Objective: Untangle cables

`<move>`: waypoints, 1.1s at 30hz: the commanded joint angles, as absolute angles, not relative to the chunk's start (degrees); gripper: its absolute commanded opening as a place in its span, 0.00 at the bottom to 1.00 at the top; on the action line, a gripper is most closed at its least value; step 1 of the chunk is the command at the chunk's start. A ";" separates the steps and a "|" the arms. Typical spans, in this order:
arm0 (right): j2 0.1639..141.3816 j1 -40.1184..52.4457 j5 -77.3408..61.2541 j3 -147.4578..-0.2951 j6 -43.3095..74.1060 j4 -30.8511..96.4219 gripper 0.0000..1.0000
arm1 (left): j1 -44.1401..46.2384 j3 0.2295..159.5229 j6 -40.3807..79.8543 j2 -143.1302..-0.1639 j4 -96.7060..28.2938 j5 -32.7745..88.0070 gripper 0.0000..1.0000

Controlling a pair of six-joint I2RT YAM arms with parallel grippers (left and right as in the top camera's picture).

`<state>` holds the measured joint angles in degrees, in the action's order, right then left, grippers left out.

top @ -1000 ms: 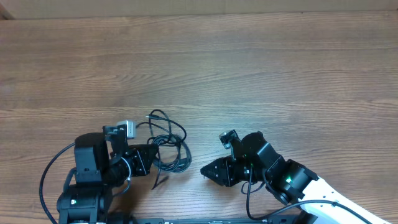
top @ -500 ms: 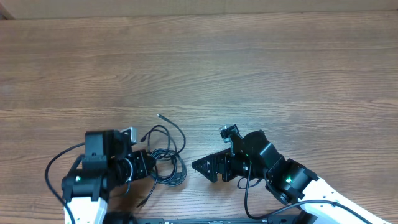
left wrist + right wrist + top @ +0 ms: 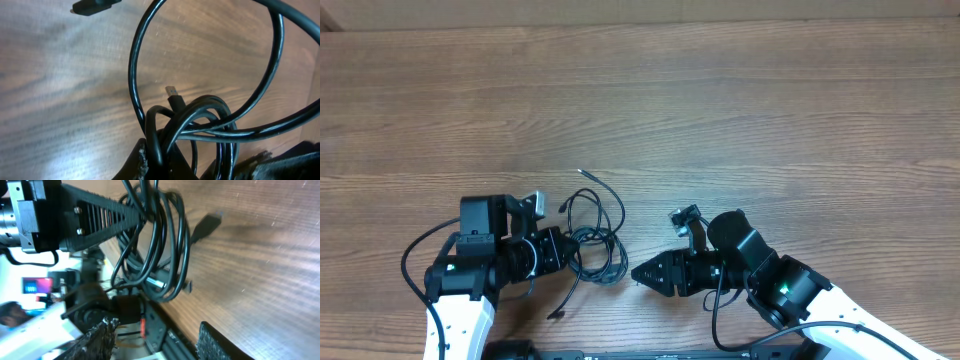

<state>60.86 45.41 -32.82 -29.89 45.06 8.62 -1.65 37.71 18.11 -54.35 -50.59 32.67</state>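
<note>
Cables (image 3: 590, 238) hang near seven o'clock above the table (image 3: 740, 110), a tangle of black loops with one plug end (image 3: 582, 173) reaching toward twelve. I see my left gripper (image 3: 563, 252) clamped on the bundle from its nine o'clock side. My right gripper (image 3: 642, 272) points in from four o'clock, near the loops, jaws apart and holding nothing.

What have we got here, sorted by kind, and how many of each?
Robot grippers: 2, the left gripper and the right gripper
Tangled bundle of black cables: 1, number of cords inside cannot be told
Wooden table: 1
Total: 4
</note>
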 commanded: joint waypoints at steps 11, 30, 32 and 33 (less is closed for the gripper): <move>60.58 54.37 -25.32 -30.09 57.23 0.25 0.52 | -1.83 38.63 19.29 -50.09 -42.74 37.26 0.04; 61.01 54.65 -15.35 -30.09 57.25 -9.43 0.34 | -0.84 38.63 13.72 -34.68 -42.76 42.61 0.04; 61.82 54.63 -13.96 -30.09 57.21 -9.41 0.33 | 0.36 38.63 13.74 -34.59 -42.76 43.66 0.04; 62.33 54.65 -13.45 -30.09 57.23 -9.43 0.33 | 0.99 38.63 13.76 -34.59 -42.76 44.03 0.04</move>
<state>61.06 54.48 -17.30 -29.89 57.21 -9.04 -0.78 37.71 14.81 -35.38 -42.81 39.53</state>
